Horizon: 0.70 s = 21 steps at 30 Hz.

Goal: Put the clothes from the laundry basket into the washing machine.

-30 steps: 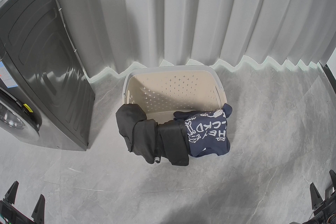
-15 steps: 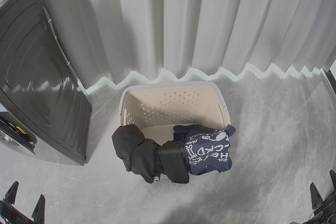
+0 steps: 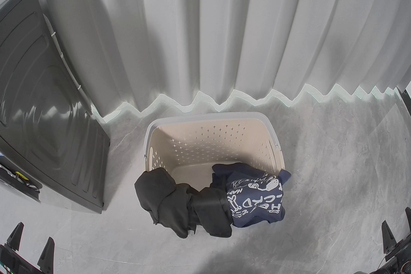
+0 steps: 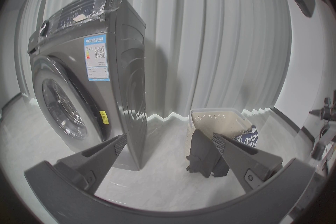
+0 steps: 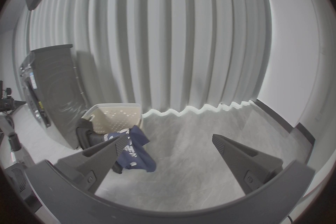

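Note:
A cream laundry basket (image 3: 205, 120) stands on the floor in front of a white curtain. Over its near rim hang a dark grey garment (image 3: 180, 204) and a navy printed shirt (image 3: 252, 200). The grey washing machine (image 3: 38, 116) stands to the left, and its round door (image 4: 63, 109) is ajar in the left wrist view. The basket (image 4: 224, 121) and both garments appear again in the wrist views, the shirt (image 5: 134, 153) draped outside the rim. My left gripper (image 3: 30, 247) hangs open at the bottom left, well short of the basket. My right gripper (image 3: 396, 230) is open at the bottom right, empty.
The pleated curtain (image 3: 222, 22) runs across the back. Grey marble-patterned floor (image 3: 342, 146) lies open right of the basket and between the basket and the machine. A dark skirting strip (image 5: 280, 118) marks the right wall.
The whole head view has shifted: basket and machine sit lower and the machine farther left, so the camera moved. Both grippers keep their places, open.

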Available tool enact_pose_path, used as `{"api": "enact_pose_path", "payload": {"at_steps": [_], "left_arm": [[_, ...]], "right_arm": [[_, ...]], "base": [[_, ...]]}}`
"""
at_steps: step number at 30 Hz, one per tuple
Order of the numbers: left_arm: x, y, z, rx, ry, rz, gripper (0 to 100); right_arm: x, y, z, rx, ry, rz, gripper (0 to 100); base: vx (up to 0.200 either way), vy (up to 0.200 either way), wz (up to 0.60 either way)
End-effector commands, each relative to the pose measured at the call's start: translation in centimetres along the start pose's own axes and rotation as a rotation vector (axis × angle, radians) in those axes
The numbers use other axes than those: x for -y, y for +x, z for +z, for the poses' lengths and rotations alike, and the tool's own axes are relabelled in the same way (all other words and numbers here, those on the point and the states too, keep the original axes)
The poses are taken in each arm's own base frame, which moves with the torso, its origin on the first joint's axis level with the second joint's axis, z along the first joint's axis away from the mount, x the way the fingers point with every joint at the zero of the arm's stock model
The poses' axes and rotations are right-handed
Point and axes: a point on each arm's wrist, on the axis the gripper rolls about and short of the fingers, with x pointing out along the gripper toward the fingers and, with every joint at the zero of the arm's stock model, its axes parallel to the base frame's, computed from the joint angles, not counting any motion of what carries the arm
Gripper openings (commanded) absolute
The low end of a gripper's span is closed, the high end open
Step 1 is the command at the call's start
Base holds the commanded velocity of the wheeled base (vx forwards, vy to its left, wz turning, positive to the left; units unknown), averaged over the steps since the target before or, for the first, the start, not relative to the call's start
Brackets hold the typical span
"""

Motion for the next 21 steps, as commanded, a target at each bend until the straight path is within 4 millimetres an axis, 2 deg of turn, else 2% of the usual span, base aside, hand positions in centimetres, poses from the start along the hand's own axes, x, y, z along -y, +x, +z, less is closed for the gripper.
{"api": "enact_pose_path", "payload": {"at_steps": [1,8,10,21], "left_arm": [[-0.03,-0.02,-0.49,0.002,0.047,0.000,100],[-0.03,-0.02,-0.49,0.002,0.045,0.000,100],[-0.03,-0.02,-0.49,0.002,0.045,0.000,100],[-0.03,-0.02,-0.49,0.002,0.047,0.000,100]], "right_arm": [[-0.11,-0.02,-0.49,0.002,0.000,0.049,100],[-0.11,-0.02,-0.49,0.002,0.000,0.049,100],[-0.11,-0.02,-0.49,0.002,0.000,0.049,100],[-0.11,-0.02,-0.49,0.002,0.000,0.049,100]], "base": [[0.000,0.000,0.00],[0.000,0.000,0.00],[0.000,-0.200,0.00],[0.000,0.000,0.00]]}}
